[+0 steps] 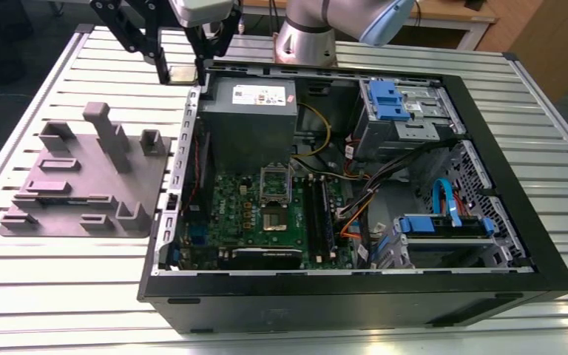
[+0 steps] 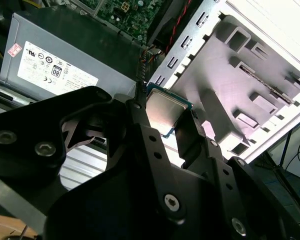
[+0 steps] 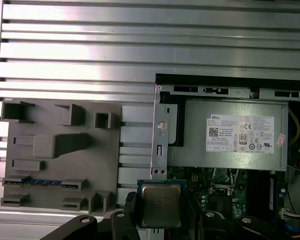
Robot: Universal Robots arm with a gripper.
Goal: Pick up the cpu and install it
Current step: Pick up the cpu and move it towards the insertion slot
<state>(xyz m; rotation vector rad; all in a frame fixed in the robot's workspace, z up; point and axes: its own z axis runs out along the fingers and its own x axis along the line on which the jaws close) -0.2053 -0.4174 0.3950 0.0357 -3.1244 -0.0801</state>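
Note:
The cpu [image 1: 180,75], a small square chip with a silvery top, hangs in the air above the slatted table, just outside the case's back corner on the exterior view's left. My gripper [image 1: 180,66] is shut on it, with a black finger [image 3: 129,210] on each side of the chip. Both wrist views show the cpu [image 3: 160,204] clamped at its edges, its metal top [image 2: 164,112] bare. Inside the open case lies the green motherboard [image 1: 234,214] with its socket [image 1: 272,219], well away from the chip.
The open black computer case [image 1: 521,244] lies on the slatted metal table [image 1: 47,281]. Just inside it, near the gripper, is the grey power supply [image 1: 249,111]. A grey fixture plate [image 1: 77,185] with upright blocks sits on the exterior view's left. Cables and blue drive brackets [image 1: 447,225] fill the case's other side.

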